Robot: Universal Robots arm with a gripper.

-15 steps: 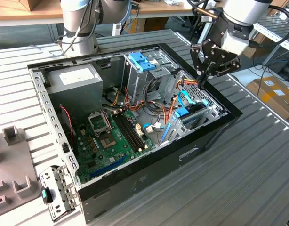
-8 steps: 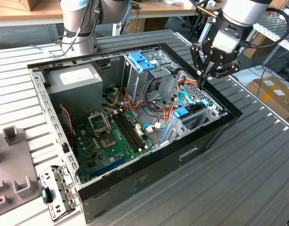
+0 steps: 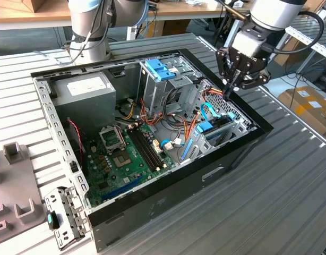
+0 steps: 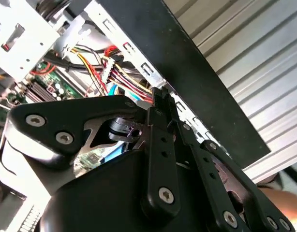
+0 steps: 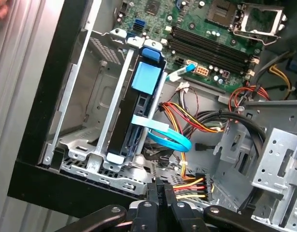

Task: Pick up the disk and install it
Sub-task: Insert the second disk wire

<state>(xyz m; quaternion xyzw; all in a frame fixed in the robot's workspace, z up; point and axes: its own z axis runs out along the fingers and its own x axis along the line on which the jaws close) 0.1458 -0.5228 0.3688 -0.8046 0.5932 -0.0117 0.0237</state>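
Observation:
The disk [image 5: 139, 104] stands on edge in a metal bay at the corner of the open computer case [image 3: 248, 143], its blue carrier frame facing up. In the exterior view the disk [image 3: 205, 127] sits low in that bay, on that view's right. My gripper [image 3: 226, 94] hangs above the case's wall, just behind the bay. The black fingers [image 4: 160, 104] are closed on something thin, and the gripper [image 5: 160, 186] hovers over a bundle of coloured wires, apart from the disk.
A light blue flat cable [image 5: 170, 140] loops beside the disk. A tall drive cage with a blue bracket [image 3: 160, 69], the power supply [image 3: 83, 87] and the motherboard [image 3: 126, 154] fill the case. A second arm's base [image 3: 91, 32] stands behind; grey fixtures [image 3: 14, 154] lie at the exterior view's left.

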